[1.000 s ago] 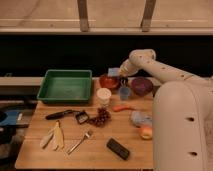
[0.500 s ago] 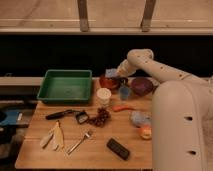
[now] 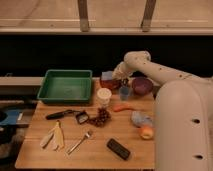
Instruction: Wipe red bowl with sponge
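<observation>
Reaching over the far edge of the wooden table, the gripper was clenched on the sponge, pressing it onto the red bowl, which sat between the green tray and the purple bowl, behind the blue cup.

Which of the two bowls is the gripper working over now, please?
The red bowl, far side of the table, left of the purple bowl. The gripper is shut above it with the blue sponge; the purple bowl stands apart, untouched.
</observation>
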`<state>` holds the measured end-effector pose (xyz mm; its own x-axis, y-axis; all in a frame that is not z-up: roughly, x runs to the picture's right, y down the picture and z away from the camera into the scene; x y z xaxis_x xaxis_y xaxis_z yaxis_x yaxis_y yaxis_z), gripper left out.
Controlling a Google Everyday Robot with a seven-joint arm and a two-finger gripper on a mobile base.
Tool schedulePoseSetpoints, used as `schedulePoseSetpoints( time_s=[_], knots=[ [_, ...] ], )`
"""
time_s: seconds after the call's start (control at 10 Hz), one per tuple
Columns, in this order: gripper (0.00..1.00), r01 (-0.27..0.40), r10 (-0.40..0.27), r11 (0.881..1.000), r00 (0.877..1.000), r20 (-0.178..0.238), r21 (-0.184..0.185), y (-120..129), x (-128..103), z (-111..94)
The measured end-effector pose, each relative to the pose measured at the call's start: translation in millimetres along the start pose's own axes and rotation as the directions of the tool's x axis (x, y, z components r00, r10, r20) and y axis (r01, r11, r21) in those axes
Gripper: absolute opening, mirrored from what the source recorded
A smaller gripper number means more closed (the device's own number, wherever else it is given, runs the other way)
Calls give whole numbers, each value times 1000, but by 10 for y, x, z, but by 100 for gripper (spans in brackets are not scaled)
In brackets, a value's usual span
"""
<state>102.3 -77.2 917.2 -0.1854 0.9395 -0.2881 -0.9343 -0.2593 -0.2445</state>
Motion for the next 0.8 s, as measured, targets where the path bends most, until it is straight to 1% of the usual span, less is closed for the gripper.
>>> schedulePoseSetpoints(
  time_s=[0.2,0.4,0.5,0.6,0.7,0.8],
  knots=[
    [0,-21,21,999,1000,-4,39,-228,86,-33],
    [0,-54,55,995,999,-2,86,-480,73,-4],
    [0,-70,70,991,998,3,113,-602,8,52],
    [0,-82,82,988,997,11,130,-654,-80,116],
    [0,-92,90,987,996,19,133,-654,-161,176],
    [0,-101,97,986,995,33,134,-658,-253,188]
  ],
)
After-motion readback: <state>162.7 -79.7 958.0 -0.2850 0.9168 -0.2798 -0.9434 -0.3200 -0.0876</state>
